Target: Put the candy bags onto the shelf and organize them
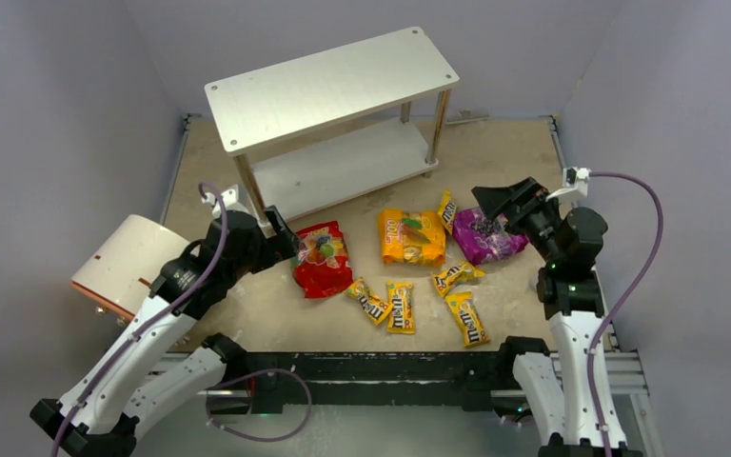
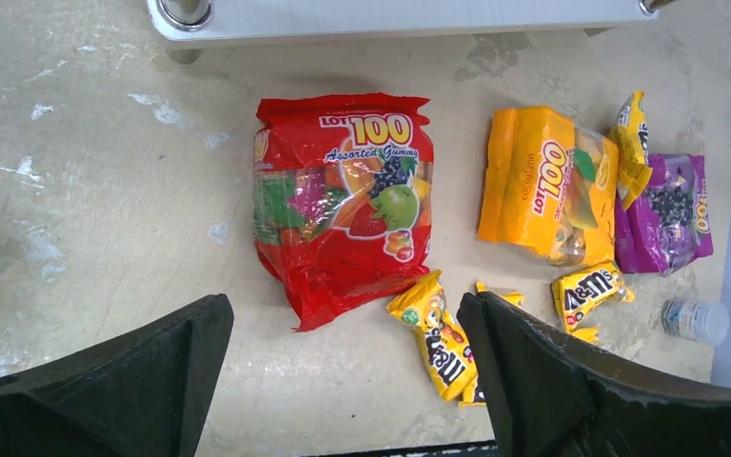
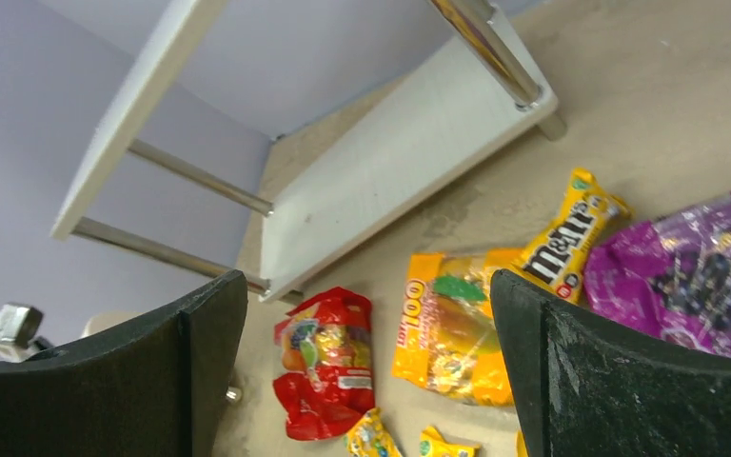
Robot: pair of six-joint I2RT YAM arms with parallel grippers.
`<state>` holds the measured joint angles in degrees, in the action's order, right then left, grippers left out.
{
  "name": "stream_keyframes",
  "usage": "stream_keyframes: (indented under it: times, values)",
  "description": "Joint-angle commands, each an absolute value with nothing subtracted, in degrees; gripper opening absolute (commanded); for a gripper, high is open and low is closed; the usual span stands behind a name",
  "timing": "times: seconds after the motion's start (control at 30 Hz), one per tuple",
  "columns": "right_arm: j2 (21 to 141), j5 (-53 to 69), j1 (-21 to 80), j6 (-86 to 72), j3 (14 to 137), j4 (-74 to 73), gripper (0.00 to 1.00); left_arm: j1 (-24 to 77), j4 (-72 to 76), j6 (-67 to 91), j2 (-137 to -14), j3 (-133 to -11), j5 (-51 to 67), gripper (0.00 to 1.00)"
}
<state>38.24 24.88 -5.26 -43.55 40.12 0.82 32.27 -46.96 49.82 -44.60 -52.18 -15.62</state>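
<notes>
Top external view, from the arms' bases outward: four small M&M's packets (image 1: pixel 400 307) lie flat on the table (image 1: pixel 247 324), nearest the bases. Two of them touch side by side, one with its long axis running near to far and the other slanted leftward. A third to their right also runs near to far. The fourth, just beyond it, lies slanted across.

Next out, the large candy bags sit in a row. The red bag (image 1: pixel 324 257) is on the left, long axis near to far, and the left wrist view shows its printed top turned toward the shelf. The orange-yellow bag (image 1: pixel 411 236) is in the middle, its lettering sideways to the red one's. A fifth small packet (image 1: pixel 447 209) lies near to far between it and the purple bag (image 1: pixel 487 238), which stretches left to right.

The left gripper (image 1: pixel 281 238) hangs just left of the red bag, jaws spread wide and holding nothing. The right gripper (image 1: pixel 506 202) hangs over the purple bag's far edge, likewise spread wide.

Farthest back is the shelf (image 1: pixel 333 88), long axis left to right with its right end swung farther away. Every bag lies on the table in front of it. A cream-white cylinder (image 1: pixel 126 262) lies at the left edge.
</notes>
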Motion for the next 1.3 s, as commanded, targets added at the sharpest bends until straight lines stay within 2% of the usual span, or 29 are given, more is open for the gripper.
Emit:
stream_keyframes:
  times: [0.0, 0.2, 0.27, 0.33, 0.43, 0.6, 0.87, 0.97, 1.13, 1.27]
  values:
    - [38.7, 22.3, -5.1, -40.3, 40.2, -2.6, 0.99, 32.3, -42.4, 47.7, -43.3, -49.7, -16.3, 1.0]
    - [42.2, 30.0, -5.1, -37.1, 38.5, -1.7, 0.99, 32.3, -35.4, 45.8, -44.7, -45.2, -11.9, 1.0]
    - [44.9, 36.3, -4.8, -33.3, 39.3, -4.9, 0.99, 32.3, -32.9, 44.7, -45.4, -43.4, -10.1, 1.0]
    - [45.7, 37.2, -1.9, -28.3, 40.2, -8.7, 0.99, 32.3, -30.6, 44.1, -45.8, -41.7, -9.2, 1.0]
    - [45.4, 31.9, 9.1, -24.3, 40.1, -11.8, 0.98, 32.3, -27.2, 43.6, -46.8, -40.0, -8.2, 1.0]
    - [49.7, 25.5, 26.0, -28.9, 35.7, -7.5, 0.95, 32.3, -23.1, 43.0, -49.1, -39.2, -8.1, 1.0]
    - [67.7, 10.7, 48.1, -26.1, 39.3, -4.9, 0.91, 32.3, -21.5, 41.0, -52.9, -38.6, -7.3, 1.0]
    - [73.0, 8.5, 51.2, -24.5, 41.1, -3.7, 0.88, 32.3, -21.3, 41.3, -51.3, -37.7, -6.8, 1.0]
    - [78.6, 7.0, 52.4, -25.1, 41.5, -4.6, 0.77, 32.3, -24.0, 41.3, -49.5, -37.3, -8.3, 1.0]
    - [79.3, 5.9, 53.0, -26.0, 40.0, -2.5, 0.74, 32.3, -25.4, 41.5, -49.0, -36.7, -8.3, 0.99]
